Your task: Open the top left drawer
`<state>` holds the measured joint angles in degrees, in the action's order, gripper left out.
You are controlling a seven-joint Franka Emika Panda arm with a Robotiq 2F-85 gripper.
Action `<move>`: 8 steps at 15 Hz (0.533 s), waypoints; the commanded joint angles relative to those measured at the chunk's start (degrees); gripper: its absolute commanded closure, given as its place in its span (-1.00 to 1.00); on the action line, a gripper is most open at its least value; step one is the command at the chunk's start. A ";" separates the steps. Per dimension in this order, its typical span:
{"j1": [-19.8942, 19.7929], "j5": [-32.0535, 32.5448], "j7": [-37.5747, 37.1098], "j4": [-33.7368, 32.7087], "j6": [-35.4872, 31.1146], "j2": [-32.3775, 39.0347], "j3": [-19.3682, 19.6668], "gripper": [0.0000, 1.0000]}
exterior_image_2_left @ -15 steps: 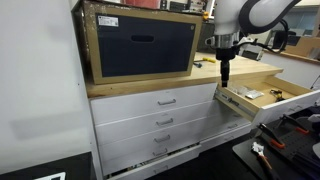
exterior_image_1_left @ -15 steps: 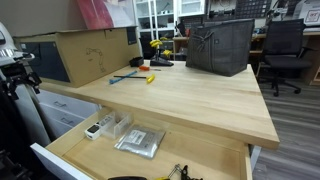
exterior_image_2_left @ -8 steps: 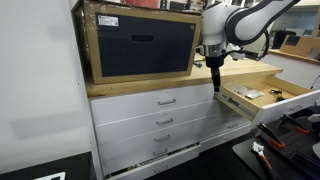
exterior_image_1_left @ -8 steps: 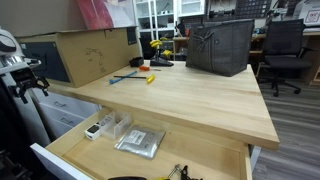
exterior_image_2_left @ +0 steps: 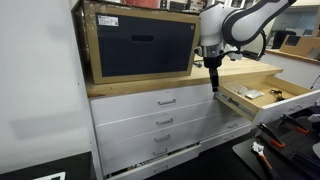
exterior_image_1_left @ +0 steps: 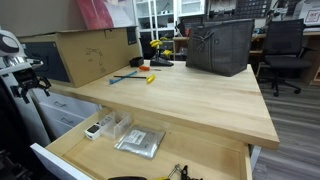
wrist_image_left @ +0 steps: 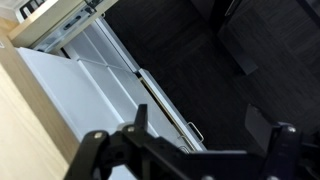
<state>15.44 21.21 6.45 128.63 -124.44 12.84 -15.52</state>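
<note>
The wide drawer stands open, but it is not yours. The top left drawer (exterior_image_2_left: 150,102) sits shut, its white front flush just under the table (exterior_image_2_left: 150,89). By my reading the whole pull is left: you have yet to reach its handle (exterior_image_2_left: 167,101), grip it and draw it out. Your tool (exterior_image_2_left: 214,82) hangs fingers-down at the table's front edge, near that drawer's end but apart from it.

The wrist view settles the tool (wrist_image_left: 190,150): its fingers are spread wide with nothing between them. Below them lie white fronts and a long handle. They are probably your drawers, though the angle leaves me unsure which one. An exterior view alone shows what is in the wide drawer (exterior_image_1_left: 70,150), a clear box (exterior_image_1_left: 108,127) and a silver packet (exterior_image_1_left: 140,141), with the tool (exterior_image_1_left: 25,82) off the table's edge.
</note>
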 commanded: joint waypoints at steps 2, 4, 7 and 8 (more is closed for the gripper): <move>0.46 -0.17 0.13 -0.08 0.09 -0.03 0.45 -1.00; 0.46 -0.17 0.13 -0.08 0.09 -0.03 0.45 -1.00; 1.17 2.89 0.64 -1.93 -1.10 2.59 0.53 -1.00; 1.38 4.01 1.05 -2.61 -1.92 4.01 0.57 -1.00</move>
<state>15.69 22.55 6.45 128.54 -124.88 13.36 -15.54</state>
